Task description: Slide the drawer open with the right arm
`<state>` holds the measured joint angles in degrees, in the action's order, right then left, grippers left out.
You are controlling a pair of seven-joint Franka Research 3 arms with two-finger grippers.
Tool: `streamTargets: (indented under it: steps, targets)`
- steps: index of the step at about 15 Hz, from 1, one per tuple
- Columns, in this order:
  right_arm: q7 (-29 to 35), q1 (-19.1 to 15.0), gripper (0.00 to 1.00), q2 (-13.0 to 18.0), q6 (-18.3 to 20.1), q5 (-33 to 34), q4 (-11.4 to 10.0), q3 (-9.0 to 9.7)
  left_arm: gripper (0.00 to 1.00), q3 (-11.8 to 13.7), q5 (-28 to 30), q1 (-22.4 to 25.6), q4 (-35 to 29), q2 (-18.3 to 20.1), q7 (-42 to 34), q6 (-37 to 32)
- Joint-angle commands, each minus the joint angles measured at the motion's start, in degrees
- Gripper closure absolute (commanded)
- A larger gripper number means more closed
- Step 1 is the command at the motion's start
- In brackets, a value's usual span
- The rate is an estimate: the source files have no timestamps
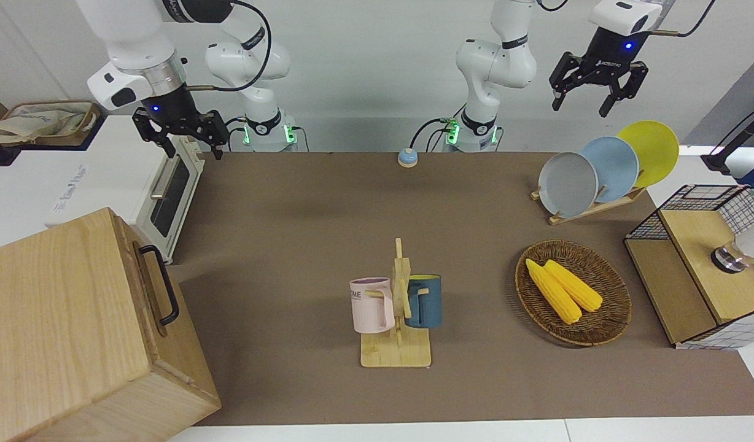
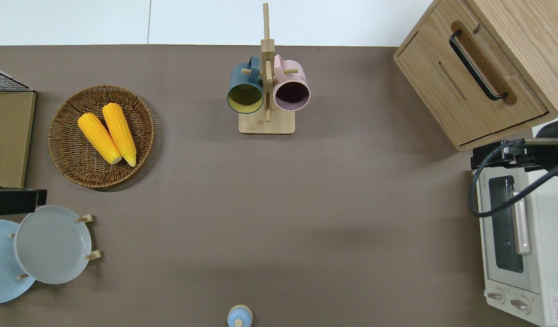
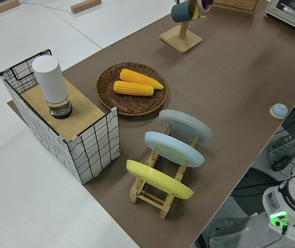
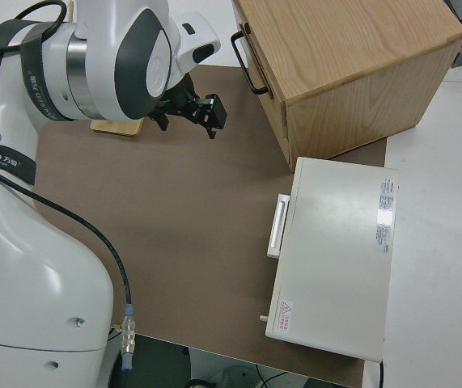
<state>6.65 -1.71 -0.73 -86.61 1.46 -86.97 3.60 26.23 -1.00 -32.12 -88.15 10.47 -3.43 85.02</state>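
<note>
The drawer [image 2: 470,86] looks stiff and rigid, likely sliding straight; best held by its handle [image 2: 476,65]; right pincer [image 1: 177,136], fingers apart, hangs over the toaster [image 2: 515,236].
</note>
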Motion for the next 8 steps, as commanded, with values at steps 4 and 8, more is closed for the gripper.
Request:
streamTargets:
  steps: [4, 8]
  targets:
    - [0.47, 3.64, 0.015, -1.73, 0.04, 13.72, 0.14, 1.15, 0.00, 1.02, -1.64, -1.89, -0.97, 1.22, -0.18, -0.38]
    - [0.65, 3.55, 0.015, -3.75, -0.84, 24.96, -0.22, 6.85, 0.00, 1.02, -1.64, -1.80, -0.97, 1.22, -0.18, -0.38]
